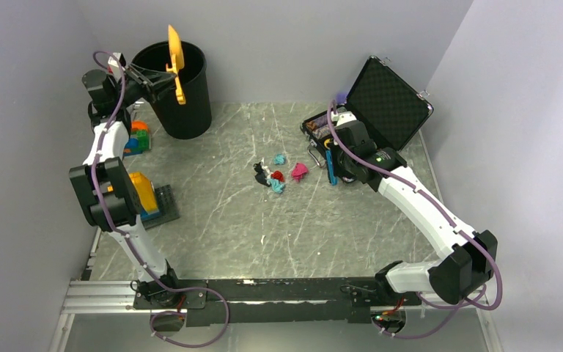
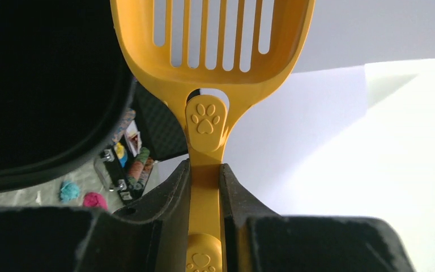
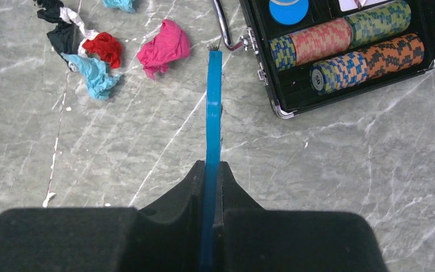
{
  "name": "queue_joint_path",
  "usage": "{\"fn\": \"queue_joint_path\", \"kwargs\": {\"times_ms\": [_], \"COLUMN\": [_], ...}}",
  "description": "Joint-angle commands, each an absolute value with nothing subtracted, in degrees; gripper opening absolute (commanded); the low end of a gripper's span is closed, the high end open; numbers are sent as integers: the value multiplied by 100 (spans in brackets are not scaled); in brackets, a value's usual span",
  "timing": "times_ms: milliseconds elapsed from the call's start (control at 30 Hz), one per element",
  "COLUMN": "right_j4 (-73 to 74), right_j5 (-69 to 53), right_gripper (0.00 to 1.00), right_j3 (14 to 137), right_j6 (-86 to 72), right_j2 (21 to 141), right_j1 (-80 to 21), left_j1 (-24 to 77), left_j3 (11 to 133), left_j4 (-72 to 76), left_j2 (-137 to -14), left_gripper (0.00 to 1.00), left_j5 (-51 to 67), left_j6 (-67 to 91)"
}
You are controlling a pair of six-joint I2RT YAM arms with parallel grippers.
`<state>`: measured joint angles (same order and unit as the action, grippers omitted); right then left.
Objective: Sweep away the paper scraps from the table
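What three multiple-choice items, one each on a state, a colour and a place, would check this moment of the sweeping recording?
1. The poker chip case is:
A. shut
B. open, lid raised
C. upside down

2. The brush in the right gripper is:
A. blue
B. green
C. white

3. The yellow scoop is:
A. inside the case
B. held up beside the black bin
C. clamped in the right gripper

Answers:
1 B: the lid stands up and the chips lie in plain sight.
2 A: the right wrist view shows a blue strip clamped between the fingers.
3 B: the left gripper clamps its handle off the table, with the bin alongside.
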<state>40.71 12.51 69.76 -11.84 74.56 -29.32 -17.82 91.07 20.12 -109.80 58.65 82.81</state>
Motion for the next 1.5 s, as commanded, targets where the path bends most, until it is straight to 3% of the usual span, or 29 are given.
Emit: {"fn": "queue_joint_path", "kwargs": {"times_ms": [0,200,333,533,633,767,967,1200,1467], "right_j4": [4061,4056,3978,3739,3587,3390,2799,1688,954], "right_j5": [1164,1188,1216,1059,941,686,-182,-1100,-1502], "right_gripper": [0,0,0,0,0,0,0,0,0], "right_j3": [7145,7111,7088,7022,6863,6623,6258,5568,5200], "right_j6": [-1266,-1266,-1304,-1379,-1389,-1433,-1672,-2145,-2349], "right_j2": [7286,7239,7184,6974,6778,6612,6453,6382,6729], "right_j1": [-2918,-2920,-2919,-2922,-2931,-2923,-2927,-2926,-2955], "left_j1": [-1828,-1809,-1535,-855,-296,671,2103,3876,5549], "left_j3": [9202,9107,9154,9354,9342,8449,6734,5541,5807], "left_j4": [3814,4261,3543,-197,-2282,-3338,-3742,-3861,-4389], "left_j2": [-10919,-10868,-10538,-9364,-8738,-7895,-7077,-7341,-8282], "left_gripper": [0,0,0,0,0,0,0,0,0], "left_j5": [6170,6180,6370,5683,4489,2787,704,-1082,-2582], "left_j6": [9515,9808,9056,5441,3624,2504,2090,2817,3524]}}
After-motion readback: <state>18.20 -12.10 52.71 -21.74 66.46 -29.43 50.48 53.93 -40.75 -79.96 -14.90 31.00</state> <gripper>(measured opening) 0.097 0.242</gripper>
